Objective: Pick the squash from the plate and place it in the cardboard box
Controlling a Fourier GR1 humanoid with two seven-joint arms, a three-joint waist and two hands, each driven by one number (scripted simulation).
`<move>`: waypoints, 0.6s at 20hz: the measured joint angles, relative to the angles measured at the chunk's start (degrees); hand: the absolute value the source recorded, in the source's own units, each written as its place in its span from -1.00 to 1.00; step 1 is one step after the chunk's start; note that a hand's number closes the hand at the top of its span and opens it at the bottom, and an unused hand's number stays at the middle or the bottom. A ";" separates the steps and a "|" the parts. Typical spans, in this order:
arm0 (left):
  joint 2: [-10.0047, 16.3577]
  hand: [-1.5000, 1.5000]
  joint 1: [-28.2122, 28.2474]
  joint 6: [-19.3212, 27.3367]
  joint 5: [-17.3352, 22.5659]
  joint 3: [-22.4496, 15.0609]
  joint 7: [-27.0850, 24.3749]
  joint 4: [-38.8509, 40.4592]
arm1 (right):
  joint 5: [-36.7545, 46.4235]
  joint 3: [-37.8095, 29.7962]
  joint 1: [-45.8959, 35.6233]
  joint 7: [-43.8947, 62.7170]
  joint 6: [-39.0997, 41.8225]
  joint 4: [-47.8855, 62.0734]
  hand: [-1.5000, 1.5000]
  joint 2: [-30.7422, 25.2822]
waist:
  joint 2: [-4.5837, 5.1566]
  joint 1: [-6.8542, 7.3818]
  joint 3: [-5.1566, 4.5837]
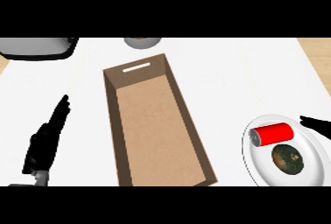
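**Squash on the plate, both hands off it**

Saw the left hand low at the view's left, turned edge-on, fingers straight and close together, pointing up the counter, holding nothing. Placed it near the left wall of the cardboard box, apart from it, with a strip of white counter between.

Caught only a dark tip of the right hand at the right edge, over the plate's upper right rim. Could not tell whether spread or closed. Judged it apart from the squash.

Found the squash, dark green and round, lying on the plate just below a red can tipped on its side. Could not tell whether touching.

Noted the box long and open-topped, its brown floor in plain sight, with a band of white counter between its right wall and the plate. Saw the plate cut by the view's bottom edge. Marked a grey bowl and a dark-rimmed grey pan at the far edge, well apart from both hands.
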 measured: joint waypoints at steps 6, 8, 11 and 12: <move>-1.56 0.00 -0.82 -1.20 -1.43 1.59 0.55 0.67 | 6.00 0.78 0.89 4.88 -0.06 -2.46 -1.00 5.61 | 0.05 0.07 0.02; -2.03 0.00 -1.11 -1.87 -2.01 2.12 0.35 1.11 | 8.05 0.48 0.99 5.37 0.32 -2.38 -1.00 6.81 | 0.07 0.08 0.03; -2.16 0.00 -1.06 -3.28 -2.02 3.28 0.66 0.53 | 11.04 0.29 0.49 5.02 0.40 -0.76 -1.00 8.39 | 0.08 0.16 0.04; -2.54 0.00 -0.73 -3.11 -2.52 3.09 1.44 -0.49 | 12.43 0.86 0.69 5.22 -0.16 -0.52 -1.00 9.40 | 0.07 0.20 0.03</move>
